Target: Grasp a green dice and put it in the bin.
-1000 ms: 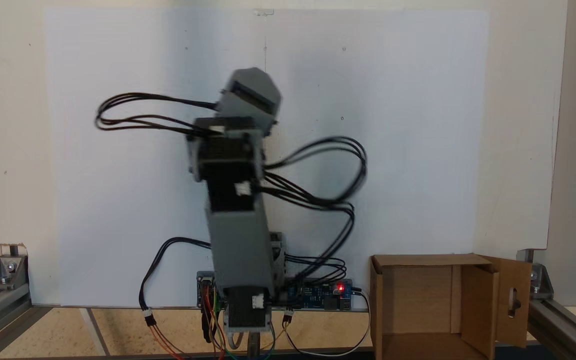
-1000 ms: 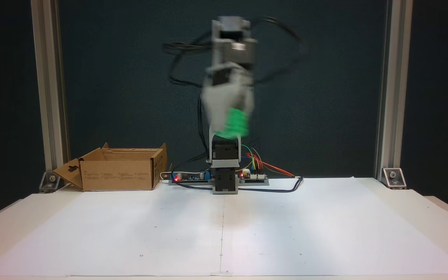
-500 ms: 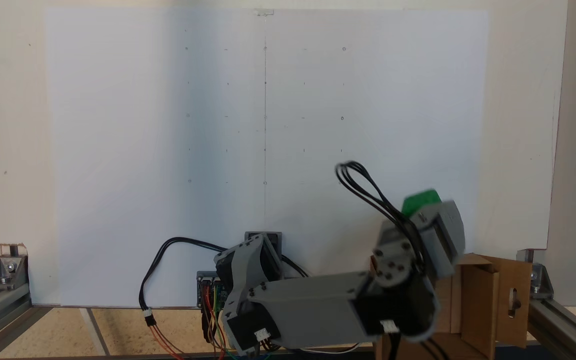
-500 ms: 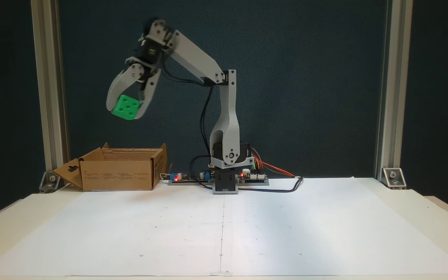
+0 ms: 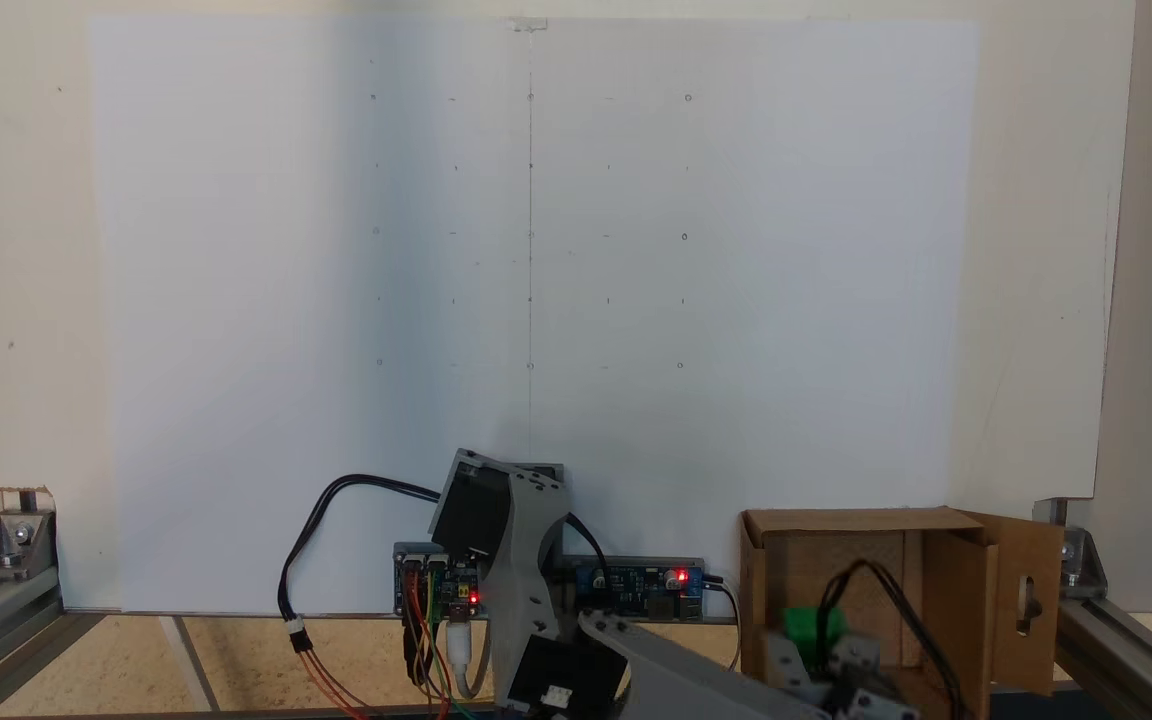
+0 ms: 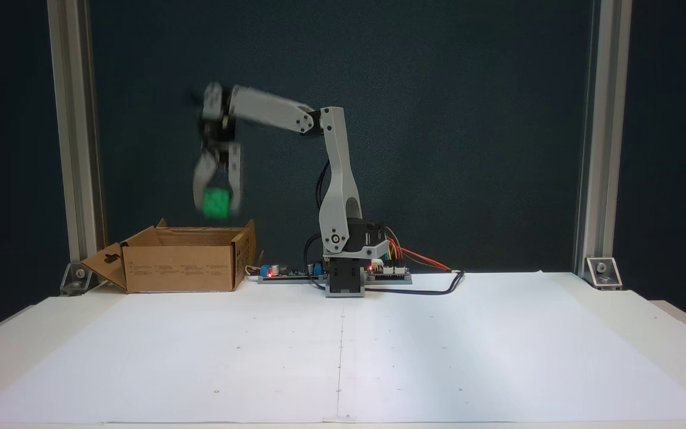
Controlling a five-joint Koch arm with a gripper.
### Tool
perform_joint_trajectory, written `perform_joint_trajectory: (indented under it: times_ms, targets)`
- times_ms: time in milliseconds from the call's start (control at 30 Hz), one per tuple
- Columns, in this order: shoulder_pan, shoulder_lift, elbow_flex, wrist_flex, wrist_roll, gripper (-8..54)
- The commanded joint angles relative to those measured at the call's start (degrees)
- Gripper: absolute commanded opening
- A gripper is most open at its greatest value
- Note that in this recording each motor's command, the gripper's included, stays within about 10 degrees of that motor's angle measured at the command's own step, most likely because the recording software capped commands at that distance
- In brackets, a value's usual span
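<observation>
One dice (image 6: 216,203) is carried pinched between the jaws of the gripper (image 6: 218,205), above the bin (image 6: 183,267) and clear of its rim. The carry step is judged nearly done. In a fixed view the dice (image 5: 812,622) is seen over the bin (image 5: 841,522) mouth. Next, a release is called for, with the jaws spread while centred over the opening.

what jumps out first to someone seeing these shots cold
The bright green dice stands out first, pinched in the gripper and hanging just above the open brown cardboard bin at the left of a fixed view. Next comes the grey arm reaching leftward from its base at the table's back edge, against a dark backdrop. In a fixed view from above, the dice sits over the bin's opening.
</observation>
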Motion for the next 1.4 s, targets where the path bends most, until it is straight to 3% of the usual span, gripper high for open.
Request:
perform_joint_trajectory:
  times_ms: [0,133,867,933,1033,1133,1367]
  targets:
    - [0.18,0.44,5.98,-8.77,-3.87,11.4]
    - [-1.05,0.53,17.75,-21.69,-4.13,11.4]
    - [-5.8,0.44,17.58,-46.05,-3.78,11.4]
    - [-5.63,-0.26,18.98,-45.53,-3.78,31.6]
    - [-5.63,-0.97,19.07,-45.7,-3.52,41.3]
    - [-5.63,-0.88,18.9,-46.49,-0.79,42.5]
    - [-15.82,7.12,3.78,-43.77,19.49,42.4]
